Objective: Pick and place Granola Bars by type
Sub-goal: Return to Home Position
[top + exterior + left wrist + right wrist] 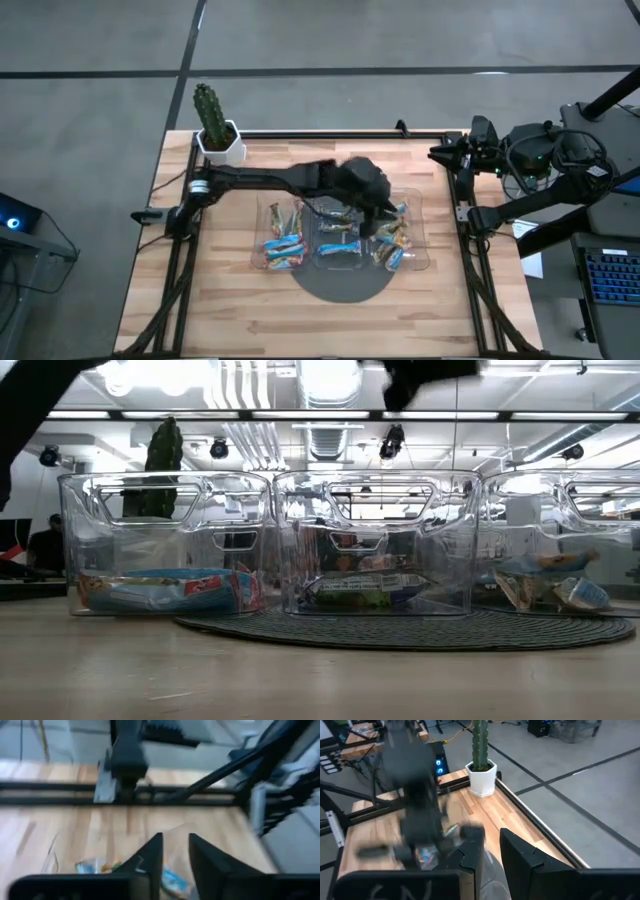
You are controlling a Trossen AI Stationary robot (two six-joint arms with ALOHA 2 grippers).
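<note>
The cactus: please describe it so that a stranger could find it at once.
Look at the wooden table; in the high view, go to its upper left corner. There a tall green cactus stands in a white angular pot, the only plant, away from the clear bins of wrapped bars.

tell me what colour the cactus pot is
White. The pot shows best in the right wrist view.

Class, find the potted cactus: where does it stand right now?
In the high view the potted cactus stands at the top-left corner of the wooden table, near the left arm's base.
</note>
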